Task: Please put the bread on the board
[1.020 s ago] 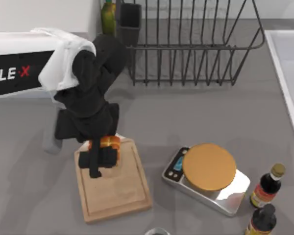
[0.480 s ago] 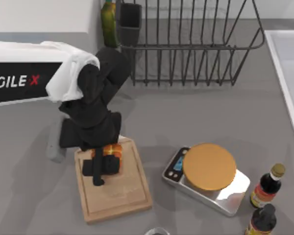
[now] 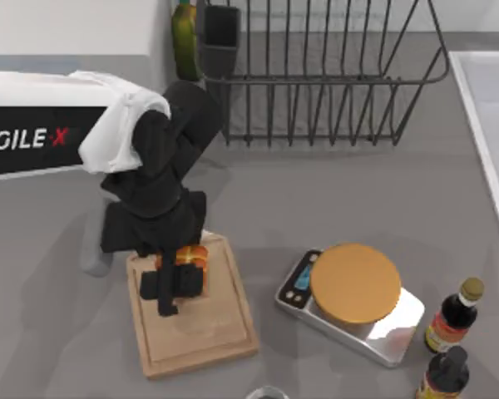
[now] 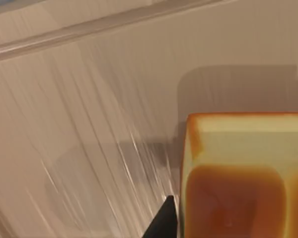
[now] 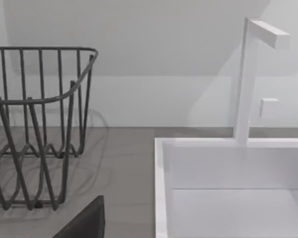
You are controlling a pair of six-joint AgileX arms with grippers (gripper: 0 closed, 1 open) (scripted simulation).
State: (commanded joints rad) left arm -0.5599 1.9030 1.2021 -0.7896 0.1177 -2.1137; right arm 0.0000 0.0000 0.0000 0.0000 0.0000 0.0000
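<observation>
The bread, a small golden-orange loaf, sits over the far end of the board, between the fingers of the left gripper, which reaches down onto it from the black arm above. In the left wrist view the bread fills the near corner, its pale crust edge and browned top just beside a dark fingertip, with the wood grain of the board and its edge groove running behind it; the loaf casts a shadow on the wood, but I cannot tell whether it touches the surface or hangs just above it. The left gripper's fingers sit close against the sides of the loaf and appear to be gripping it. The board lies on the left half of the grey table, its long side angled slightly. To its right, near but apart, stands a silver scale with a round orange top. Further right, at the table's near right corner, are two dark bottles. A wire rack stands at the far side of the table, with a green bottle just beside its left end. The right wrist view looks across the rack toward a white sink and its tap.
</observation>
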